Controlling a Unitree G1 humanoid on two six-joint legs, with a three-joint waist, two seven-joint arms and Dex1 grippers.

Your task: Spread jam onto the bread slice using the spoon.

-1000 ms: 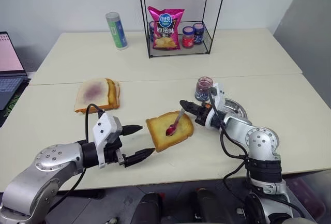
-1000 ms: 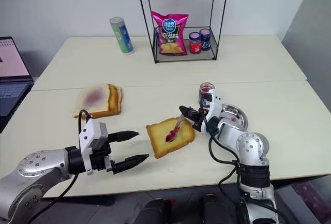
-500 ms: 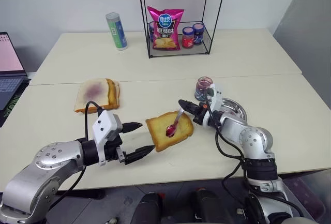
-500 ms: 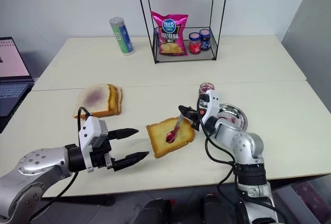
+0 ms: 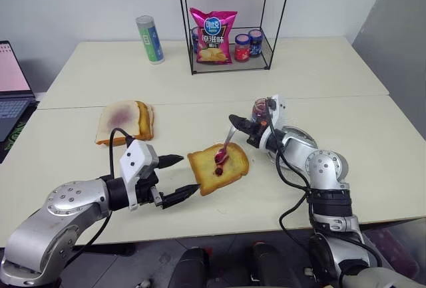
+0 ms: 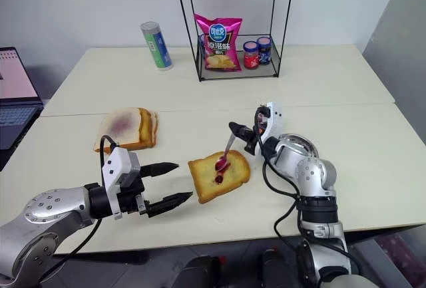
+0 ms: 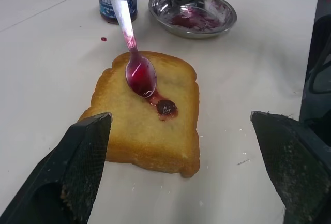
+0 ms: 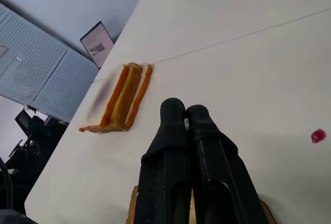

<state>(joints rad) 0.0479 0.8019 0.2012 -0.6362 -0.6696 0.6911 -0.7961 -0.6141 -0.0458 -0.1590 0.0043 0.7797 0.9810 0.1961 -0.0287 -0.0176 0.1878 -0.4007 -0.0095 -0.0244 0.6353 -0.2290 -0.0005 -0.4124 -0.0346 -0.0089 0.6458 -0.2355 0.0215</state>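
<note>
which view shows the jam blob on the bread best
The left wrist view: the jam sits close up on the bread beside the spoon. Both eye views show it small; the right wrist view hides it.

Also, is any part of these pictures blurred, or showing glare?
Left wrist view: the two near fingertips are soft and out of focus, the toast sharp, the wet spoon glinting. Right wrist view: shut fingers sharp. Head views: even light, soft shadows.

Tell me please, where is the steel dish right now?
The steel dish sits on the table right of the bread slice, beside the small jam jar.
</note>
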